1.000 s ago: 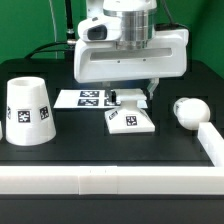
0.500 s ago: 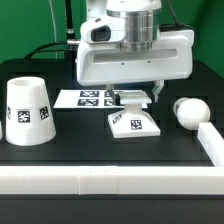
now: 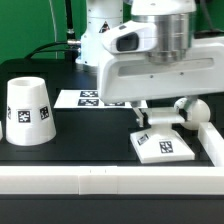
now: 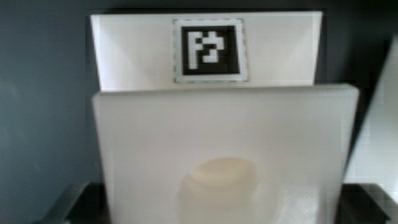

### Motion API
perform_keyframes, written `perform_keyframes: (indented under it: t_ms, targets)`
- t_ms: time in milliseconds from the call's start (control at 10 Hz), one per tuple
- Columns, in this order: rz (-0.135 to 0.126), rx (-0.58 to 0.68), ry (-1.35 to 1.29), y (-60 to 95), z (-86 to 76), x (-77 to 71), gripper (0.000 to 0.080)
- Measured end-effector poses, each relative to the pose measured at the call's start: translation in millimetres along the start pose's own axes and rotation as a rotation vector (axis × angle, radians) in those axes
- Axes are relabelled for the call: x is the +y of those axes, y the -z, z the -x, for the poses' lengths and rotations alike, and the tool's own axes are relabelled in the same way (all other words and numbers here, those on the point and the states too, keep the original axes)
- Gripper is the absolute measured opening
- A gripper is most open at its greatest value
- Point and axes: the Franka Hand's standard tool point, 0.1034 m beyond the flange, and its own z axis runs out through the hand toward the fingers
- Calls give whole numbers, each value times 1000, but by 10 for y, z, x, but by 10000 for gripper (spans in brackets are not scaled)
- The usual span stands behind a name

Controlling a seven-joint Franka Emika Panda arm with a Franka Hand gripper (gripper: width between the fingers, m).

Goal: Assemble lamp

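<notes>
Directly beneath the hand (image 3: 162, 112) sat the base (image 3: 165, 148), flat on the black worktop (image 3: 90, 145) with its tag facing up. The arm reached down from above, wrist upright and fingers pointing straight at the worktop. The hand was fairly wide open about the base's raised top plate, one finger on each side. In the wrist view the base (image 4: 210, 60) filled the frame. The bulb (image 3: 197, 110) lay just beside the hand, the marker board (image 3: 88, 98) behind it, and the shade (image 3: 28, 110) stood well apart.
</notes>
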Motion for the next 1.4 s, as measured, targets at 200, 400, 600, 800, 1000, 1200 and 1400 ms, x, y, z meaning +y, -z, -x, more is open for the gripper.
perform_keyframes:
  t_ms: [200,400,600,800,1000,1200,1400]
  targets:
    - [-4,17,-9,-13,-218,-75,534]
    - [-9,25,-68,-23,-396,-180,534]
    - [-7,26,-126,-26,-495,-183,534]
    - [-6,22,-140,-13,-543,-180,534]
    - [-6,22,-130,-12,-544,-176,534]
    - [-6,21,-130,-16,-540,-178,621]
    - [-6,21,-130,-17,-539,-178,683]
